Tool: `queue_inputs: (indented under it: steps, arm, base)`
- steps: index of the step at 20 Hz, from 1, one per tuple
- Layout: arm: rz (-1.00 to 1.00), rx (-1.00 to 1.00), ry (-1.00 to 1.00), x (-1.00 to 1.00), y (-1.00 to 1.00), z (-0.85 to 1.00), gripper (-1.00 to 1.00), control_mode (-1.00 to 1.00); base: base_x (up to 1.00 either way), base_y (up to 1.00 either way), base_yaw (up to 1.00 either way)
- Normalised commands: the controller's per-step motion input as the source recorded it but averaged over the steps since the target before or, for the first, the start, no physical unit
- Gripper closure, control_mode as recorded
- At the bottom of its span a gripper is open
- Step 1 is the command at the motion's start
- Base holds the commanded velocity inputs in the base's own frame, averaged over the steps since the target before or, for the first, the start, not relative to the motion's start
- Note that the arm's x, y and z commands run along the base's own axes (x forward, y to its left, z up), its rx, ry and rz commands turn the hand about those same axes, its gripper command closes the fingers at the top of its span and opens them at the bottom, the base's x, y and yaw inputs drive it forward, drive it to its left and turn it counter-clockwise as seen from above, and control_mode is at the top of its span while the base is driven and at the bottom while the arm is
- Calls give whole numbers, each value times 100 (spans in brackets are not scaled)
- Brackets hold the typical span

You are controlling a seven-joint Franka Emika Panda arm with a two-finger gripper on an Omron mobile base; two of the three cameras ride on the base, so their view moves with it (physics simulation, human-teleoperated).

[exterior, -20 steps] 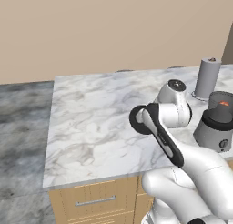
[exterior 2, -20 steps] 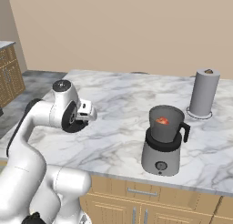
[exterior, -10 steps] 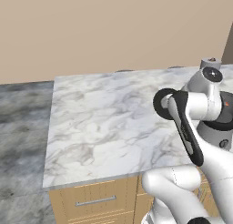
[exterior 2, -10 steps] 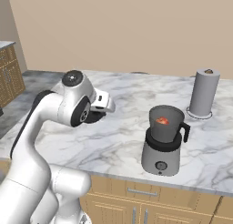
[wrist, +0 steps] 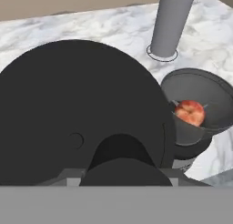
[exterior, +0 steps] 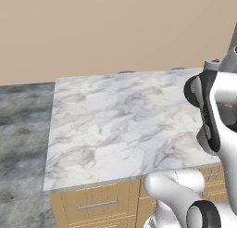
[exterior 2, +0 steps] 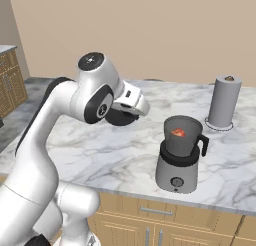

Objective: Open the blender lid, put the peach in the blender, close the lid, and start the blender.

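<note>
The blender (exterior 2: 176,171) stands near the counter's front edge, its dark jar (exterior 2: 182,140) uncovered. The peach (exterior 2: 178,133) lies inside the jar, and it shows orange-red in the hand view too, peach (wrist: 190,113) within the jar (wrist: 205,89). My gripper (exterior 2: 125,112) hangs above the counter to the left of the blender, shut on the blender lid (exterior 2: 119,119), a flat black disc. In the hand view the blender lid (wrist: 82,109) covers most of the picture and hides the fingertips. The arm hides most of the blender (exterior: 228,112) in the left base view.
A plain grey upright cylinder (exterior 2: 224,102) stands behind and right of the blender, also seen as the cylinder (wrist: 173,22) in the hand view. The marble counter (exterior: 115,125) tops wooden drawers (exterior 2: 150,212). A wooden cabinet (exterior 2: 11,80) stands at the far left.
The arm has swung to the right across the counter with the lid in its grip, bringing it from the left side to beside the blender jar.
</note>
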Motion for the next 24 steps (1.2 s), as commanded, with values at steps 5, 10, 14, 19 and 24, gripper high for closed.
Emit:
queue_inputs:
  steps: [5, 10, 14, 19, 24]
  arm:
    - [-32, 1, 6, -17, -82, 3, 100, -100]
    - [-20, 3, 4, 0, -83, 0, 100, -100]
    - [-12, 4, 5, 0, -62, 0, 100, -100]
    - [-2, 9, 3, 0, -37, -8, 100, -100]
    - [0, 18, 3, 2, -39, 0, 100, -100]
  base:
    - [0, 0, 0]
    - [0, 0, 0]
    - [0, 0, 0]
    - [0, 0, 0]
    - [0, 0, 0]
